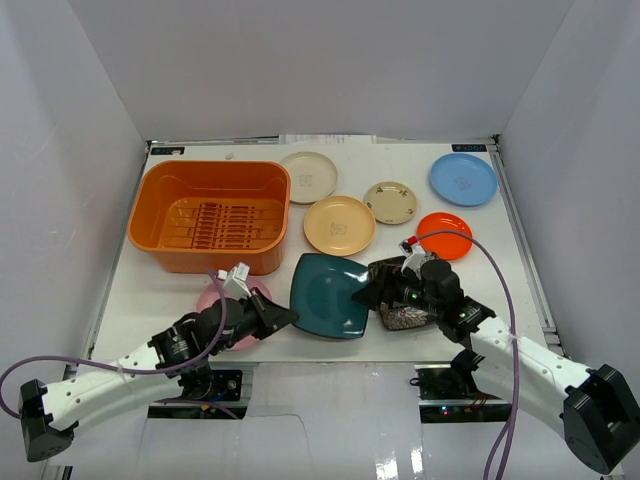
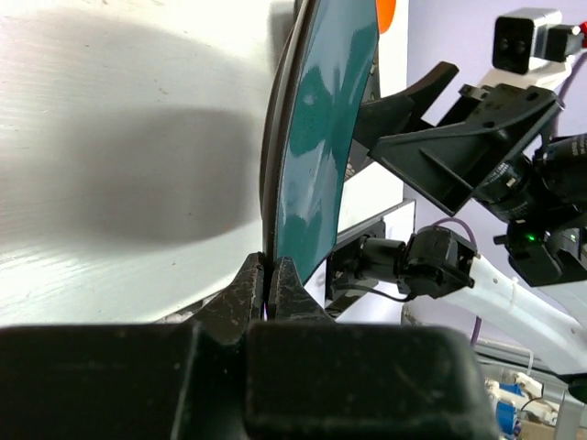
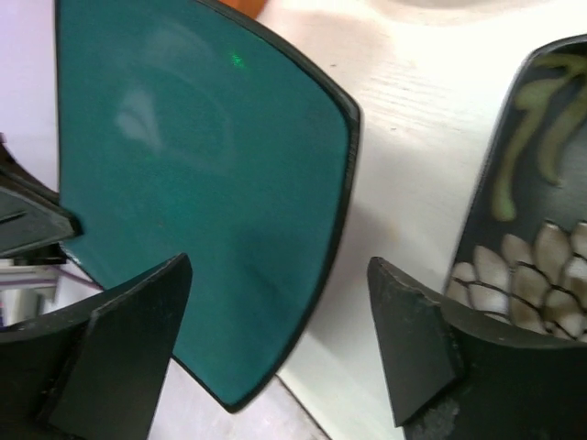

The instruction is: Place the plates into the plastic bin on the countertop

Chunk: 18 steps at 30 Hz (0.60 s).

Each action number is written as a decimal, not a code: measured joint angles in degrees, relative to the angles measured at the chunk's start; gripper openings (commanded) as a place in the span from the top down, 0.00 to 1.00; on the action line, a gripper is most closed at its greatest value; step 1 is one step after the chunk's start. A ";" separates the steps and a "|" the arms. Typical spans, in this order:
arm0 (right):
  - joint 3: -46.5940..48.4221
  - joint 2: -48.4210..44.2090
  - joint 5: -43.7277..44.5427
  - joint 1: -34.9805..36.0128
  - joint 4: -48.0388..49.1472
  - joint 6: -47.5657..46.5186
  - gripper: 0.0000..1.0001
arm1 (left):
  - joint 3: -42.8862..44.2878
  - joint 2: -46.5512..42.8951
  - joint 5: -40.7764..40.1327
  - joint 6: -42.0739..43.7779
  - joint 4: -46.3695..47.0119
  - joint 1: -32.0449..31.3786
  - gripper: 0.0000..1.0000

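We log the left tool (image 1: 288, 318) pinching the teal plate (image 1: 330, 295) by its left edge, near centre, the right tool (image 1: 366, 291) spread beside it: pickup underway, we judge, needing a lift far-left into the bin (image 1: 210, 166).

bin (image 1: 205, 166) orange | teal plate (image 1: 328, 295) | black floral plate (image 3: 550, 183) | pink plate (image 1: 205, 298) | blue plate (image 1: 463, 179) | orange plate (image 1: 447, 236) | tan plate (image 1: 339, 224)

I can read nothing on my feeds. A left dark label (image 1: 166, 150) and a right dark label (image 1: 468, 148) sit at the far edge of the tabletop (image 1: 150, 290), their print too small to make out. Faint centre marks on the cream plate (image 1: 308, 177), tan plate (image 1: 339, 224) and blue plate (image 1: 463, 179) are too blurred to read.
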 measured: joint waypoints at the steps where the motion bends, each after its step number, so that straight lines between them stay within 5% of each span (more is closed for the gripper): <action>1: -0.44 0.09 -0.63 0.02 1.40 0.68 0.20 | 0.46 0.50 0.28 0.26 0.07 0.00 1.00; 4: -2.64 1.01 -2.73 0.04 7.02 3.54 0.27 | 1.77 2.12 0.92 1.51 0.96 0.00 1.00; 7: -4.39 1.73 -3.89 0.04 11.13 6.03 0.45 | 3.96 3.80 1.18 2.93 1.38 0.00 1.00; 8: -4.70 1.84 -4.13 0.04 12.22 6.88 0.55 | 4.87 4.26 1.18 3.48 1.49 0.00 1.00; 9: -4.87 1.81 -4.22 0.04 13.70 7.82 0.79 | 5.75 4.66 0.85 4.79 1.01 0.00 1.00; 12: -5.14 -0.50 -4.24 -1.51 18.86 14.05 0.92 | 6.73 4.76 -2.10 7.10 -2.27 0.70 0.96; 14: -5.14 -3.28 -3.54 -1.46 20.26 15.47 0.92 | 7.37 4.74 -2.62 7.87 -1.86 0.83 0.77; 15: -5.01 -4.42 -3.17 -1.40 19.87 15.72 0.92 | 8.74 4.85 -2.93 8.79 -2.27 0.81 0.52; 17: -1.95 -5.66 -2.60 -0.72 16.72 14.91 0.92 | 13.77 6.43 -3.76 12.26 -4.42 0.66 0.29; 18: 0.90 -5.33 -1.99 -0.33 14.47 13.92 0.92 | 17.31 7.76 -4.46 14.86 -6.10 0.46 0.06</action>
